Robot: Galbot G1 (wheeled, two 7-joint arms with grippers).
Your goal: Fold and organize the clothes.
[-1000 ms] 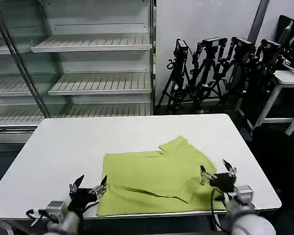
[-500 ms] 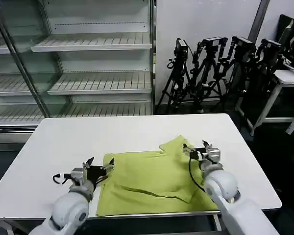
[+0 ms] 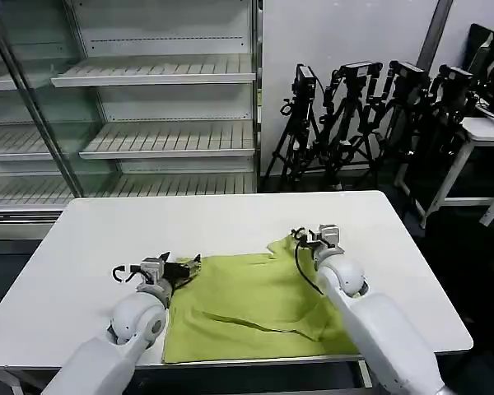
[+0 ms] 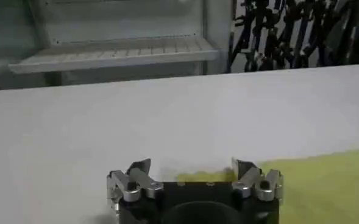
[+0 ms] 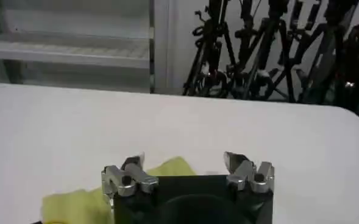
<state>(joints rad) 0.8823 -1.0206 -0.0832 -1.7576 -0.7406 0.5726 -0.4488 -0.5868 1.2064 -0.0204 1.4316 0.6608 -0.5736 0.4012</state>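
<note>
Yellow-green T-shirt (image 3: 259,306), part-folded, near tabletop (image 3: 107,239) front edge; left gripper (image 3: 184,267) and right gripper (image 3: 308,237) at its far corners, jaws open, empty.

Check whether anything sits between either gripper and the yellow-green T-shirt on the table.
Nothing visible does. The left gripper is open at the far left corner of the T-shirt, and the right gripper is open over its far right sleeve edge. The white table around both is bare.

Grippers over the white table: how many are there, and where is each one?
2. The left gripper is at the lime yellow-green cotton T-shirt's far left corner; the right gripper is at its far right sleeve.
</note>
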